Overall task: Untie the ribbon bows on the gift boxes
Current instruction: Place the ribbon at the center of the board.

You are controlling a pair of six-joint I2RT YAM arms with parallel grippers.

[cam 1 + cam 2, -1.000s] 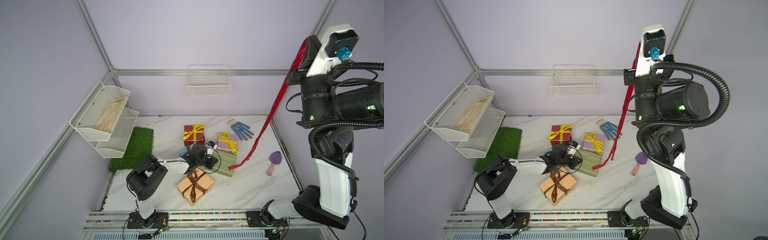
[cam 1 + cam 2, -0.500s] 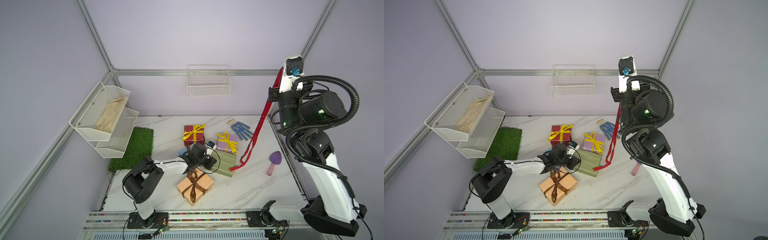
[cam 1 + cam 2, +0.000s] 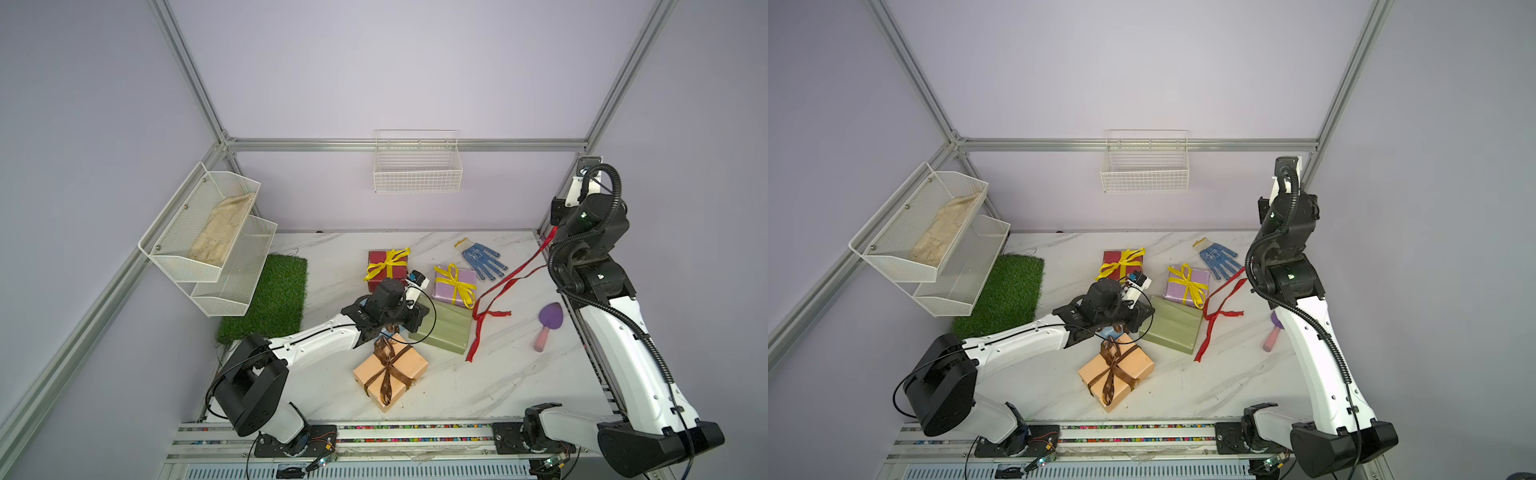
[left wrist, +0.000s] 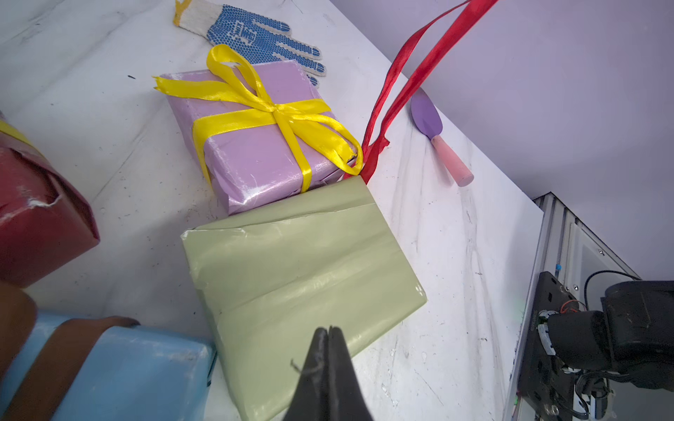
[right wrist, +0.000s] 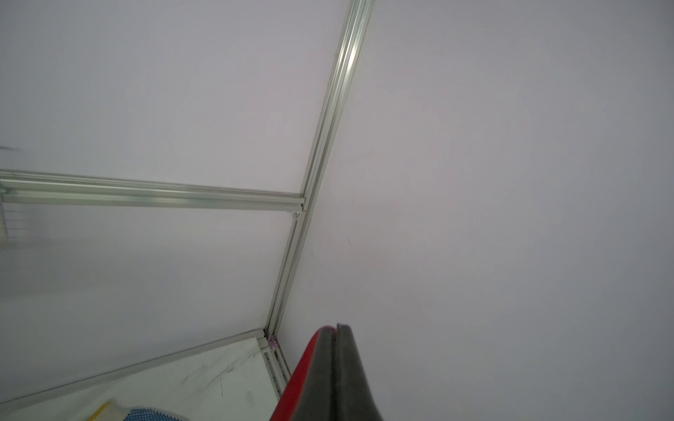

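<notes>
Ribbon like the red ribbon [image 4: 374, 153] should handle light, limp and slippery. The right end effector [image 5: 335, 328] is clamped shut on its upper end, and the rest slopes down to the marble worktop [image 3: 478, 386] beside the bare olive green box [image 4: 291, 262]. The left end effector [image 4: 329, 330], closed and empty, sits over that box's creased paper. On the lilac box [image 4: 255, 153], the glossy yellow bow [image 4: 271, 105] is probably best pinched by a loose tail, not a loop.

Closed right tool [image 5: 335, 327] is pinching red ribbon [image 5: 304, 368]; glove [image 5: 146, 415] is lying on surface [image 5: 182, 379] at tool's 8 o'clock.
</notes>
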